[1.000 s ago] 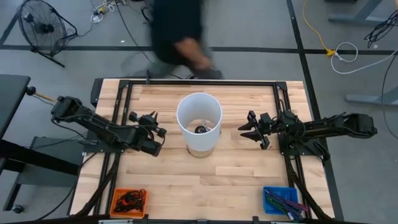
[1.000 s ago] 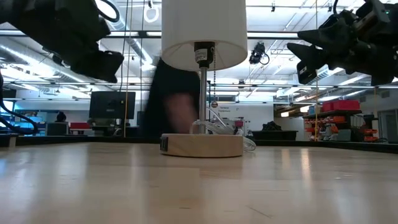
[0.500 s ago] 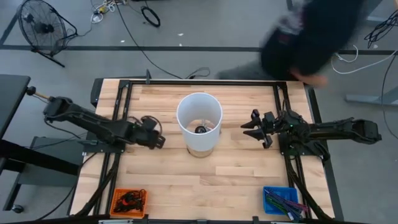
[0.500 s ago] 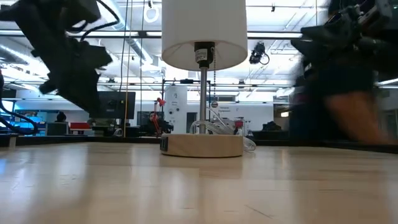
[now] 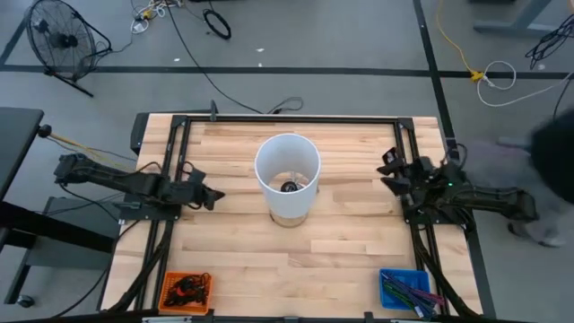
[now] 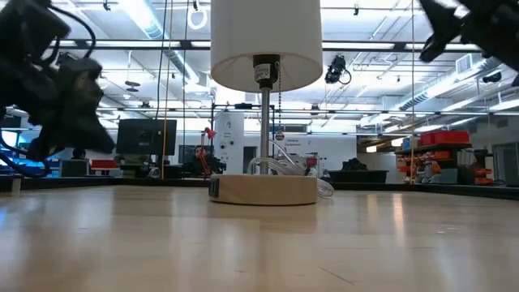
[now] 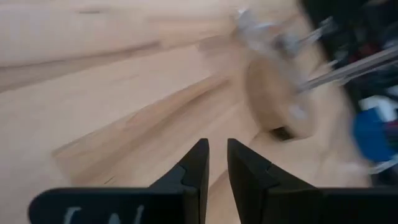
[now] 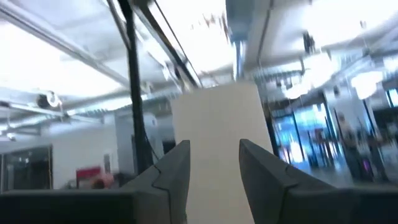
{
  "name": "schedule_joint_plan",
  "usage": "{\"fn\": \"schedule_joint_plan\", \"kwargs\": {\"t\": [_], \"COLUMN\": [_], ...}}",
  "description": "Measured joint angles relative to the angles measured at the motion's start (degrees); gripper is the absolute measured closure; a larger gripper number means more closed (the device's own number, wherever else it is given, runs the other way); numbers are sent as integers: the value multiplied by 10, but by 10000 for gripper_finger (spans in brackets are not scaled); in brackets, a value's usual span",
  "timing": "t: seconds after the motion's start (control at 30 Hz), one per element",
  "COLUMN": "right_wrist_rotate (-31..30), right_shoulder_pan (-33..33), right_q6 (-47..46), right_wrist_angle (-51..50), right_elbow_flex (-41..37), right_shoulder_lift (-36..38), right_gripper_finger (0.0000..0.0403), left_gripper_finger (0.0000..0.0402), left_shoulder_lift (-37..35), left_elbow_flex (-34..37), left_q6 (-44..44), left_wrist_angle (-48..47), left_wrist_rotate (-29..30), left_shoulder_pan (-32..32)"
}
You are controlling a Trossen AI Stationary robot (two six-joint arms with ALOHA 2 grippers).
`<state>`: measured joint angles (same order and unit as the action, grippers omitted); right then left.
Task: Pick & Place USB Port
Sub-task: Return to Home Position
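Observation:
A table lamp with a white shade (image 5: 287, 166) stands on its round wooden base (image 6: 263, 190) at the table's middle. A dark slot (image 6: 214, 188) shows in the base's side. My left gripper (image 5: 213, 195) hovers left of the lamp over bare wood, empty, with only a narrow gap between its fingers (image 7: 217, 152). My right gripper (image 5: 387, 170) hovers right of the lamp and is tipped upward. It is open and empty, with the shade (image 8: 217, 118) showing between its fingers. No loose USB plug shows.
An orange bin (image 5: 186, 290) of dark cables sits at the near left corner. A blue bin (image 5: 405, 289) sits at the near right corner. A black frame (image 5: 287, 119) runs round the table. A blurred person (image 5: 552, 152) is beyond the table's right edge.
Both arms have drawn back from the lamp, the left toward the table's left edge and lower, the right toward the right edge with its gripper tipping up. A person has walked behind the far edge from left to right.

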<state>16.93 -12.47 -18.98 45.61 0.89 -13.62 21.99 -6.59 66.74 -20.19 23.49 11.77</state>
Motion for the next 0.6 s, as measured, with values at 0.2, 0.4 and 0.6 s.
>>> {"fn": "schedule_joint_plan", "kwargs": {"t": [0.2,0.4,0.6], "right_wrist_rotate": [0,5,3], "right_shoulder_pan": [0,6,9], "right_q6": [0,0,0], "right_wrist_angle": [-2,63,82], "right_elbow_flex": [0,0,0], "right_shoulder_lift": [106,136,127], "right_gripper_finger": [266,266,266], "left_gripper_finger": [342,342,342], "left_shoulder_lift": [-87,-220,-220], "left_elbow_flex": [-4,-4,18], "left_q6": [0,1,0], "left_wrist_angle": [38,39,155], "left_wrist_rotate": [-4,-4,4], "left_shoulder_pan": [0,0,0]}}
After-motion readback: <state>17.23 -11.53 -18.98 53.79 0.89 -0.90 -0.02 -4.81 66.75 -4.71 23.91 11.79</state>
